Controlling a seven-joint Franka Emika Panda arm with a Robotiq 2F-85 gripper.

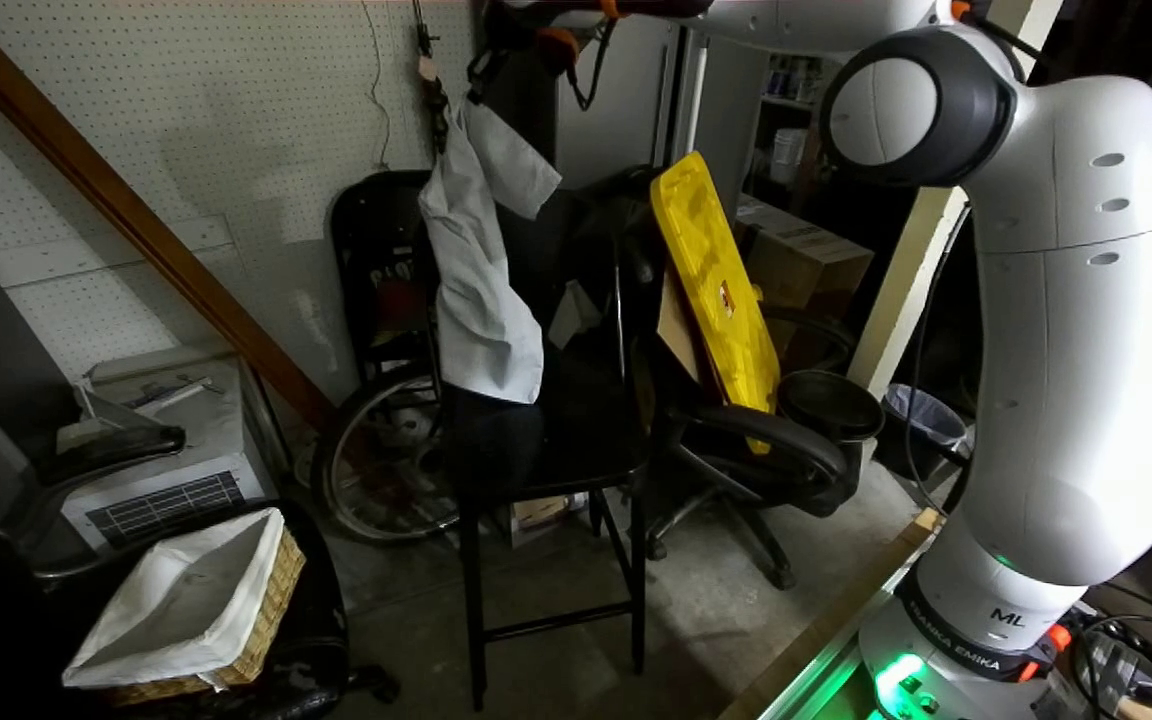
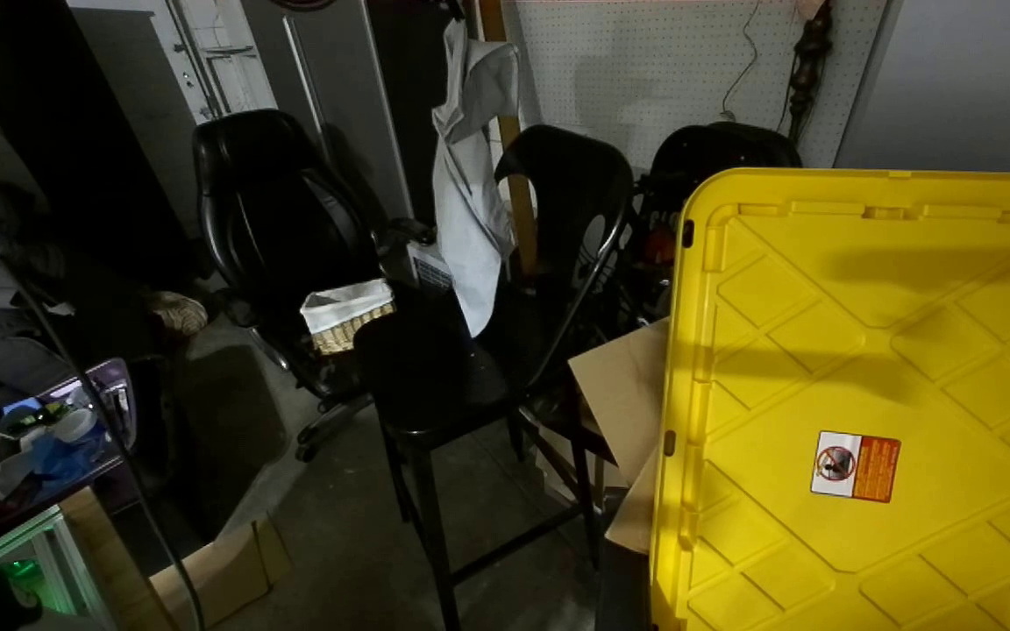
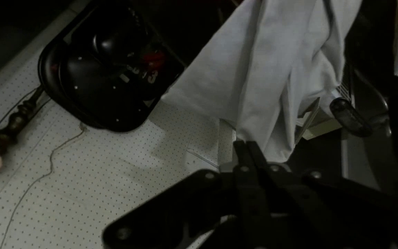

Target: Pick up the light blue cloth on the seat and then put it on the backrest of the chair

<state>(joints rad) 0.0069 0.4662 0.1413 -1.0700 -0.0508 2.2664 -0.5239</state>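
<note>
The light blue cloth (image 1: 476, 275) hangs in long folds from the jaws at the upper middle of both exterior views. In the wrist view the jaws, lower middle, stand drawn together on it. Its lower end shows against the seat (image 1: 576, 425) of the tall black chair (image 1: 546, 470), and in an exterior view it hangs just left of the backrest (image 2: 571, 171); dim light makes contact with either hard to judge. A yellow lid (image 1: 714, 280) stands right of center.

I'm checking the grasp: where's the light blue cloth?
In an exterior view, the light blue cloth hangs left of centre from the gripper, left of the yellow lid.
</note>
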